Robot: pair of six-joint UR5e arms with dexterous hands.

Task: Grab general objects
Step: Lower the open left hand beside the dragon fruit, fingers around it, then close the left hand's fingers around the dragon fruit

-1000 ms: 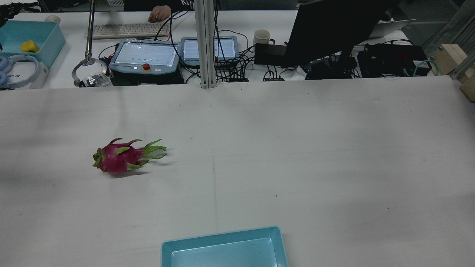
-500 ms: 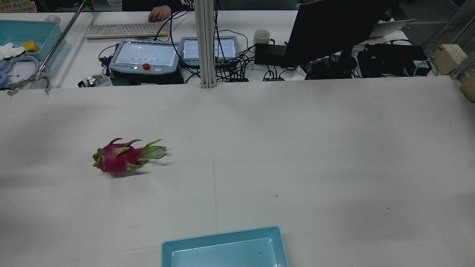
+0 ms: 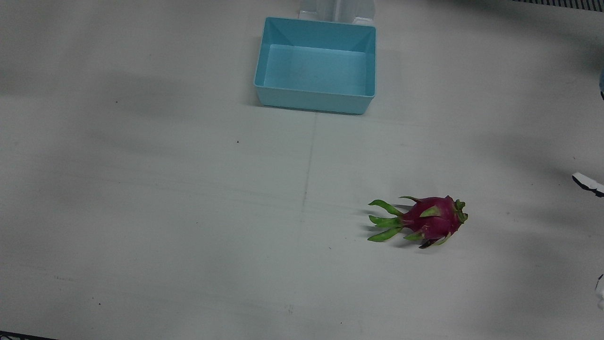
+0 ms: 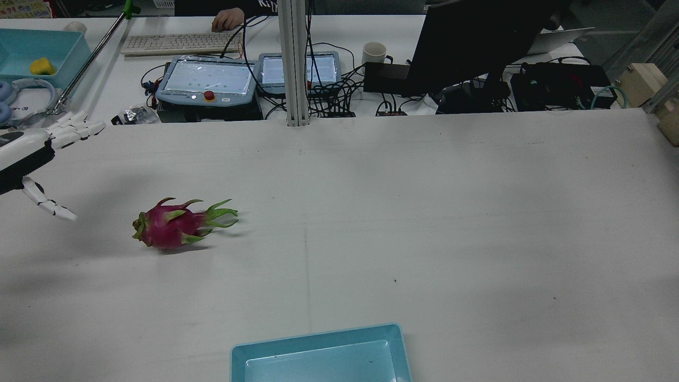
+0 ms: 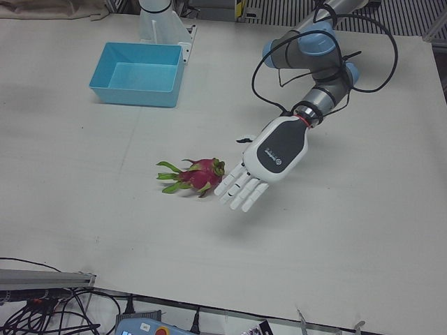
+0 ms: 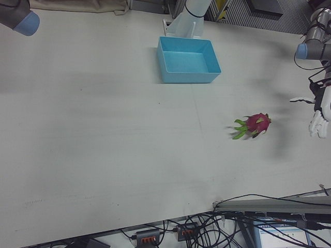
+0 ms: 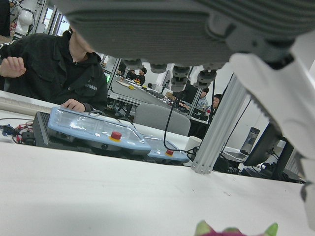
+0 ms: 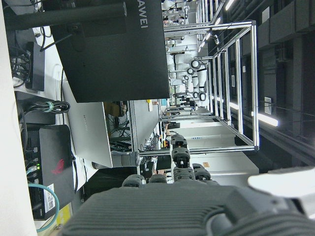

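Observation:
A pink dragon fruit (image 4: 170, 228) with green scales lies on its side on the white table, and also shows in the front view (image 3: 427, 221), left-front view (image 5: 199, 174) and right-front view (image 6: 257, 124). My left hand (image 5: 262, 162) is open, fingers spread, hovering just beside the fruit's blunt end without touching it. It enters the rear view at the left edge (image 4: 33, 149). The fruit's tip shows at the bottom of the left hand view (image 7: 236, 230). My right hand (image 8: 167, 206) shows only in its own view, raised, fingers apart, holding nothing.
A light blue bin (image 3: 315, 100) stands empty at the robot's side of the table, also in the rear view (image 4: 318, 339). Beyond the far table edge are teach pendants (image 4: 207, 79), a monitor (image 4: 477, 42) and a metal post (image 4: 293, 63).
My left hand has come into the rear view from the left edge, toward the fruit. The dragon fruit has not moved. A grabber pole in the background has shifted.

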